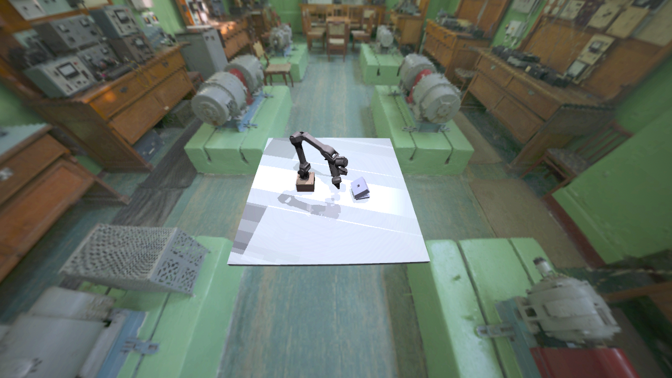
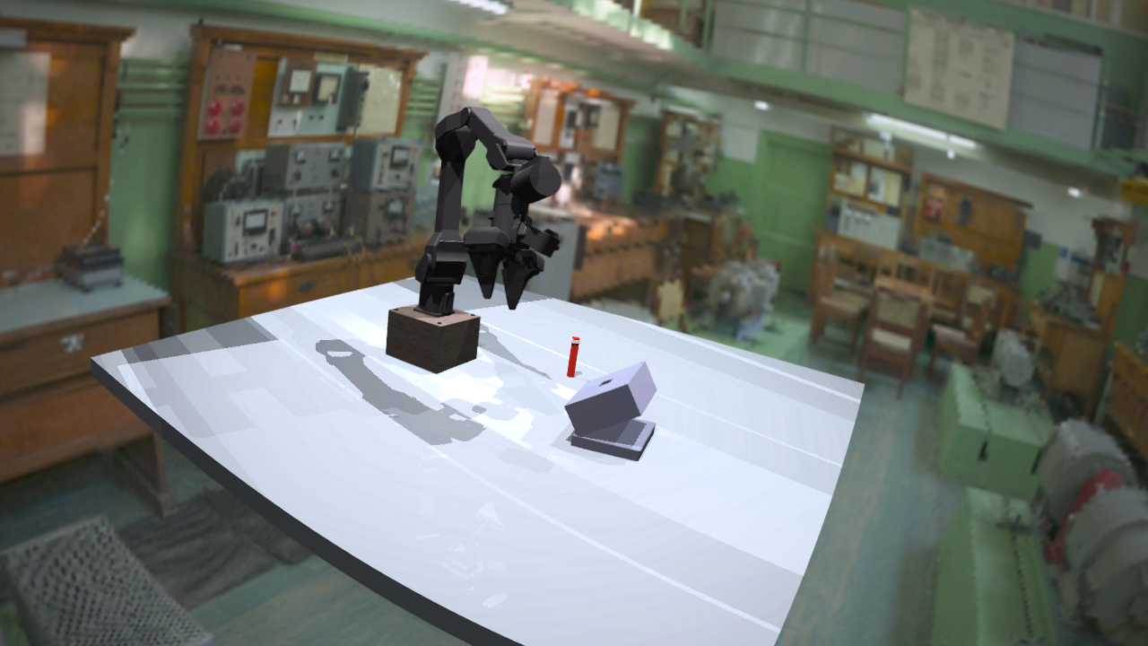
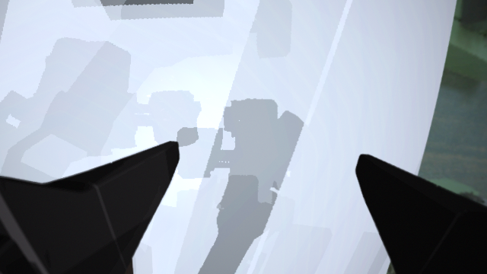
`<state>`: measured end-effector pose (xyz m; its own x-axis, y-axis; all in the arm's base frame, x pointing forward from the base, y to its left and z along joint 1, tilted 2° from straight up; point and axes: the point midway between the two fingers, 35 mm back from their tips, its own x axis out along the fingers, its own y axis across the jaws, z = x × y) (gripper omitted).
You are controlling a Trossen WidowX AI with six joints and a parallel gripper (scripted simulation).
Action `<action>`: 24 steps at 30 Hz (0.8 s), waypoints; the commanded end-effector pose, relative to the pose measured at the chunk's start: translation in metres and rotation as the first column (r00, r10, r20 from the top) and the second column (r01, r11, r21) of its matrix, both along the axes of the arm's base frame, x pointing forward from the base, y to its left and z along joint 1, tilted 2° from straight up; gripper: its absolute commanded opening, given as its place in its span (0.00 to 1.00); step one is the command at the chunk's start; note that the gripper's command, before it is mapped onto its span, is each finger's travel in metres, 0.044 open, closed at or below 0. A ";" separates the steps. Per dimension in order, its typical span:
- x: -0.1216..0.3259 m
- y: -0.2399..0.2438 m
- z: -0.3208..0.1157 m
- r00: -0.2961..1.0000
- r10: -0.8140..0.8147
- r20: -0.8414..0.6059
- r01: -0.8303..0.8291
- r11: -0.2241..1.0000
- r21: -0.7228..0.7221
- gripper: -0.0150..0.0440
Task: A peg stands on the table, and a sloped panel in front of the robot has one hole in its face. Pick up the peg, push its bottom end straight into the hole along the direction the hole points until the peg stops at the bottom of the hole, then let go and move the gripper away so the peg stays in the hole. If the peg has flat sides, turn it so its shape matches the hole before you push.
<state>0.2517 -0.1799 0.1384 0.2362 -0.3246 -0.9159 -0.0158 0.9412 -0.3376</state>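
Note:
The red peg (image 2: 573, 356) stands upright on the table in the exterior view, between the arm's base and the panel. Its cross-section is too small to tell. The arm hides it in the top view, and it is not seen in the wrist view. The grey-lilac sloped panel block (image 1: 361, 189) (image 2: 589, 392) has one small dark hole (image 1: 358, 185) (image 2: 605, 383) in its upper face; the hole's exact shape is unclear. My gripper (image 2: 500, 301) (image 3: 267, 156) is open and empty, pointing down high above the table, and appears left of the peg in the exterior view.
The arm stands on a brown wooden base block (image 1: 305, 182) (image 2: 433, 340) on the white table (image 1: 319, 244) (image 2: 513, 554). The sloped block leans over its flat foot plate (image 2: 612, 440). Arm shadows fall across the table.

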 end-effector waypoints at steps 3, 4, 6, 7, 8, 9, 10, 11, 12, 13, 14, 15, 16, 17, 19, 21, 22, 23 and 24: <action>0.014 0.022 -0.007 0.999 0.049 -0.006 -0.049 0.998 0.035 1.00; 0.016 0.025 -0.008 0.998 0.057 -0.006 -0.057 0.998 0.040 1.00; 0.020 0.033 -0.011 0.997 0.075 -0.008 -0.074 0.996 0.050 1.00; 0.021 0.036 -0.012 0.996 0.083 -0.009 -0.083 0.995 0.054 1.00; 0.023 0.040 -0.013 0.996 0.092 -0.010 -0.091 0.994 0.059 1.00; 0.025 0.044 -0.014 0.995 0.101 -0.011 -0.100 0.993 0.064 1.00; 0.027 0.047 -0.015 0.994 0.109 -0.012 -0.108 0.992 0.068 1.00; 0.029 0.051 -0.016 0.993 0.118 -0.013 -0.117 0.990 0.073 1.00; 0.030 0.055 -0.016 0.992 0.126 -0.014 -0.125 0.989 0.078 1.00; 0.032 0.059 -0.017 0.991 0.135 -0.015 -0.133 0.988 0.082 1.00; 0.033 0.062 -0.018 0.990 0.141 -0.017 -0.139 0.987 0.084 1.00; 0.034 0.065 -0.019 0.989 0.146 -0.020 -0.144 0.986 0.085 1.00; 0.035 0.069 -0.020 0.988 0.152 -0.022 -0.150 0.985 0.087 1.00; 0.036 0.072 -0.021 0.987 0.158 -0.024 -0.155 0.984 0.088 1.00; 0.038 0.079 -0.023 0.985 0.170 -0.029 -0.167 0.982 0.091 1.00; 0.040 0.085 -0.024 0.983 0.181 -0.034 -0.177 0.980 0.093 1.00; 0.040 0.088 -0.025 0.982 0.186 -0.035 -0.182 0.979 0.095 1.00; 0.041 0.091 -0.026 0.980 0.193 -0.038 -0.189 0.977 0.098 1.00; 0.042 0.095 -0.027 0.978 0.204 -0.041 -0.199 0.975 0.102 1.00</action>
